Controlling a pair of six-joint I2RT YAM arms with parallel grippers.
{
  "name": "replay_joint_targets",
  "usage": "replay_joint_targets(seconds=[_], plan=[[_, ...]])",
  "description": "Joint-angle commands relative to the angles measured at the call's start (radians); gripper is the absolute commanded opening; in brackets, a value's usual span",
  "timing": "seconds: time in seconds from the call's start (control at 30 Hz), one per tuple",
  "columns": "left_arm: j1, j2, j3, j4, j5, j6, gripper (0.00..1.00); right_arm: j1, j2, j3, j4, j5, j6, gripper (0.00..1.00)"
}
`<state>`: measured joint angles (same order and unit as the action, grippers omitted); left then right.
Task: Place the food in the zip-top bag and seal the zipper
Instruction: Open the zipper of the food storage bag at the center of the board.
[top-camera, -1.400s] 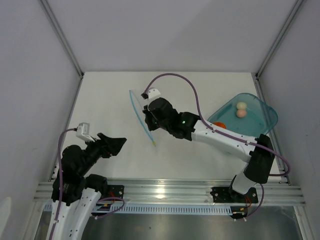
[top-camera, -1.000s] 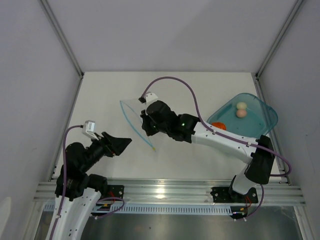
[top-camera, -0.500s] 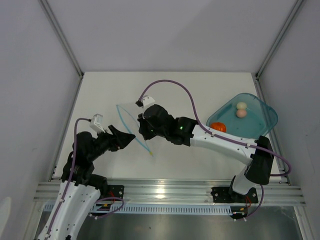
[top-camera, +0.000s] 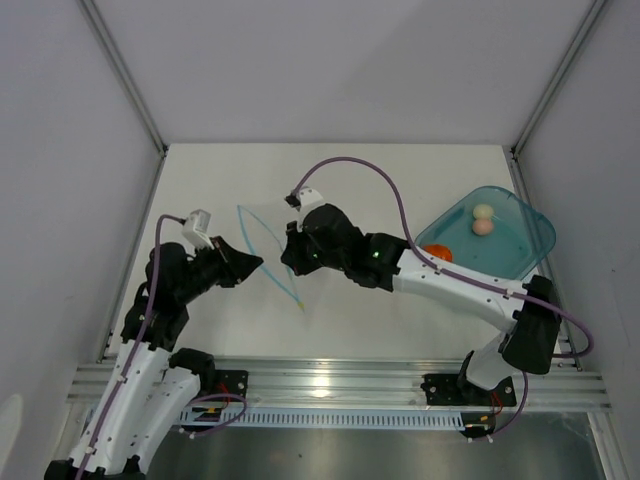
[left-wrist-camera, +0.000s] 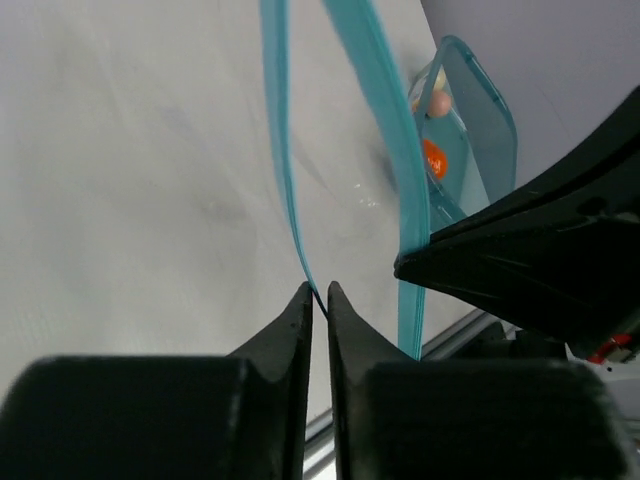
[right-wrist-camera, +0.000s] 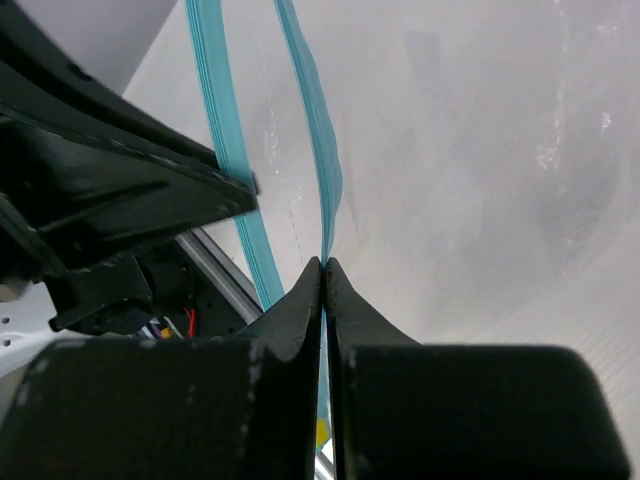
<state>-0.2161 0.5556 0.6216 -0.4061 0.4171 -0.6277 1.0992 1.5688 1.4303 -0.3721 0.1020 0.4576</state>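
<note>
The zip-top bag (top-camera: 262, 238) hangs clear and crinkly between my two grippers, mouth parted. Its zipper (top-camera: 275, 270) shows as two teal lips. My left gripper (top-camera: 257, 264) (left-wrist-camera: 319, 290) has closed on the left lip (left-wrist-camera: 283, 150). My right gripper (top-camera: 288, 256) (right-wrist-camera: 324, 263) is shut on the other lip (right-wrist-camera: 315, 120), and its black fingers (left-wrist-camera: 520, 260) show in the left wrist view. The food lies on the teal plate (top-camera: 520, 238): an orange-red lump (top-camera: 436, 252) (left-wrist-camera: 433, 158) and two pale balls (top-camera: 483, 219) (left-wrist-camera: 438, 103). The bag holds nothing.
The plate sits at the table's right edge by the right wall. The right arm's forearm (top-camera: 450, 282) passes over the plate's near-left corner. A metal rail (top-camera: 330, 385) runs along the near edge. Grey walls enclose the table on three sides.
My left arm reached forward and right to the bag, and its jaws closed from wide open onto the left lip. The right gripper carried the bag slightly left and nearer.
</note>
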Motion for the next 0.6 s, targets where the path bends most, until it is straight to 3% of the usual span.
replay_joint_targets(seconds=[0.0,0.03,0.13,0.3,0.4,0.57], plan=[[0.007,0.032,0.133,-0.034,-0.021,0.115,0.09,-0.047,-0.084,-0.037,0.099,-0.064,0.042,0.0],[0.007,0.049,0.191,-0.048,-0.02,0.128,0.01,-0.055,-0.092,-0.045,0.101,-0.067,0.05,0.0],[0.007,0.064,0.265,-0.095,0.005,0.174,0.0,-0.097,-0.131,-0.094,0.128,-0.08,0.076,0.0],[0.006,0.128,0.385,-0.103,0.269,0.175,0.0,-0.179,-0.216,-0.279,0.255,-0.176,0.182,0.0],[-0.02,0.18,0.371,-0.077,0.339,0.145,0.01,-0.222,-0.245,-0.335,0.288,-0.199,0.222,0.0],[-0.1,0.259,0.276,-0.034,0.285,0.141,0.01,-0.249,-0.247,-0.407,0.274,-0.196,0.239,0.0]])
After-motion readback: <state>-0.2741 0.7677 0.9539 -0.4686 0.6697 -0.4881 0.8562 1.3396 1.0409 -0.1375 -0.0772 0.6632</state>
